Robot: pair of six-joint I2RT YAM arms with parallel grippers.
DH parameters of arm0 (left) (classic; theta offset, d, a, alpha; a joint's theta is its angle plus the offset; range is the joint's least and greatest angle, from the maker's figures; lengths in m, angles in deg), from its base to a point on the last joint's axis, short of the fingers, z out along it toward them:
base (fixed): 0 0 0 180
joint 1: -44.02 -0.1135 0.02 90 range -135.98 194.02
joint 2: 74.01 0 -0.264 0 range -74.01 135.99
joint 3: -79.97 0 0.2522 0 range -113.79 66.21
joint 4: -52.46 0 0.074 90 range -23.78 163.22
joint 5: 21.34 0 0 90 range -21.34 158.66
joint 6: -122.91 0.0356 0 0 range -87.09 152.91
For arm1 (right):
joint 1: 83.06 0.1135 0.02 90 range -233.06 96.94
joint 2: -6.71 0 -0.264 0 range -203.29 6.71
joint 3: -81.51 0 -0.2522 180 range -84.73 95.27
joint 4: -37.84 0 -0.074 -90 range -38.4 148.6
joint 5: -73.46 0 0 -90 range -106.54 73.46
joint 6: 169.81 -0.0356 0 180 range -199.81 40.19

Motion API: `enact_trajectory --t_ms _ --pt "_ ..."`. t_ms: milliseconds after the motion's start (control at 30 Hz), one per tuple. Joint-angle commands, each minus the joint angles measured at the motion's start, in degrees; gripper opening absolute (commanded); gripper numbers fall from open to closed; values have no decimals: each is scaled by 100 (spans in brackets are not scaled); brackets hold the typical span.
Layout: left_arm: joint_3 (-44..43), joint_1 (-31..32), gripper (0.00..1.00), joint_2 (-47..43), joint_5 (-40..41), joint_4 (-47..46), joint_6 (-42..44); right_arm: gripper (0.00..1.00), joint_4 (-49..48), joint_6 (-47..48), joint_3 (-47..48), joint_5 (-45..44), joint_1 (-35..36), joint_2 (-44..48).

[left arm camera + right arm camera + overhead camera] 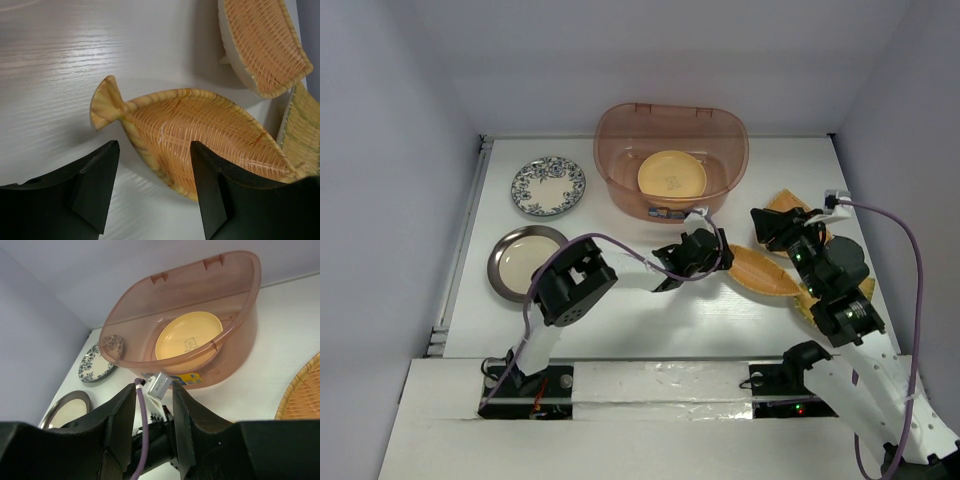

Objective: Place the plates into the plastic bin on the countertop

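Note:
The plastic bin (620, 140) stands at the back with a round yellow plate (672, 175) inside; both show in the right wrist view, bin (240, 335) and plate (187, 337). My left gripper (703, 258) is open, low over the near rim of a fish-shaped orange-tan woven plate (200, 130), which also shows from above (762, 272). One finger is over the countertop and the other over the plate. My right gripper (152, 395) is open and empty, raised right of the bin (772, 228). No pink plate is in view.
A floral-rimmed plate (549, 186) and a metallic-rimmed cream plate (527, 260) lie at the left. Two more woven plates (262, 45) (302, 130) lie right of the fish-shaped one, partly under my right arm. Pale walls bound the countertop (620, 310).

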Motion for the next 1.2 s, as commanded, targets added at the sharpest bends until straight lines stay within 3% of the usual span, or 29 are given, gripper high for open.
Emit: enact_trajectory --t_ms 0,233,267,400,500,700,767,800,900,1000,1167 --pt "-222 4 55 188 -144 -260 -96 41 -184 57 149 126 32 1" --pt "-205 4 44 391 23 -296 -220 40 -193 48 122 196 32 -16" --pt "-170 4 40 364 58 -313 -228 40 -193 48 122 196 32 -25" --pt "-3 4 9 224 338 -278 -219 40 -193 48 114 144 32 -8" --pt "295 4 0 -39 523 -234 -185 40 -193 48 96 117 32 19" --pt "1104 4 0 -1102 805 -85 9 39 -193 48 96 64 32 28" --pt "1375 4 0 -1706 744 -15 149 28 -184 57 122 73 32 63" --pt "1490 4 0 -1936 726 -14 193 16 -150 83 148 56 32 80" --pt "1877 4 0 -2964 813 178 343 7 0 136 271 -172 32 256" --pt "2089 -100 0 -3914 736 416 422 7 18 128 237 -296 32 580" --pt "2090 -1074 0 -5083 -29 390 413 10 44 145 201 -340 32 696"
